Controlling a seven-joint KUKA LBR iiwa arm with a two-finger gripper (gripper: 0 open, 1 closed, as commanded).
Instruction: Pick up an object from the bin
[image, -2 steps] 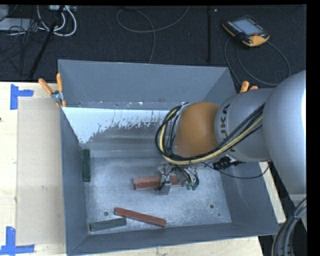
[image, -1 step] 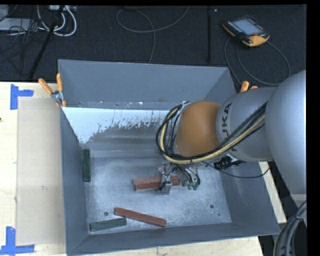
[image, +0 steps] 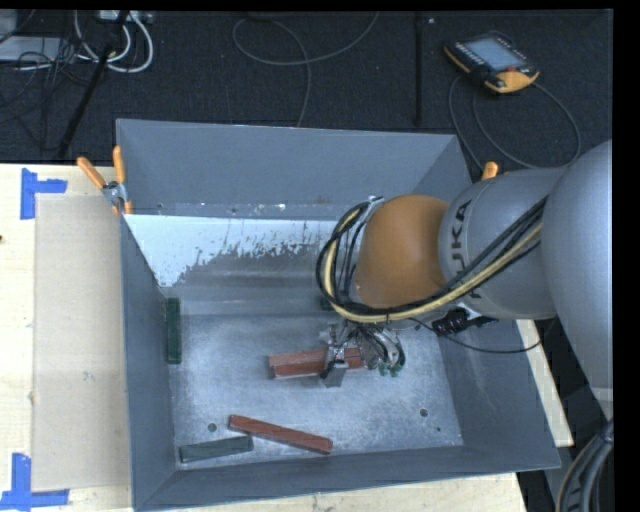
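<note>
The arm reaches into the grey bin (image: 290, 175) from the right, and its end effector (image: 338, 364) is down at the floor of the bin, at the right end of a short reddish-brown block (image: 295, 365) that lies flat near the middle. The orange wrist cover (image: 400, 250) and its cables hang over that spot, so how far the end effector is open, and whether it has hold of the block, cannot be told from this angle. The block itself seems to rest on the bin floor, not lifted.

By the look of it, the step in hand is the grasp at the block's right end. The next move calls for a firm closure across the block's narrow width, then a straight lift clear of the floor.

Four things lie in the bin, counted by kind:
- two reddish-brown pieces: the block at the middle and a longer thin stick (image: 280, 435) on the near side;
- two dark green bars: one (image: 215, 450) at the near left, touching the stick's left end, and one (image: 173, 330) along the left wall.
</note>
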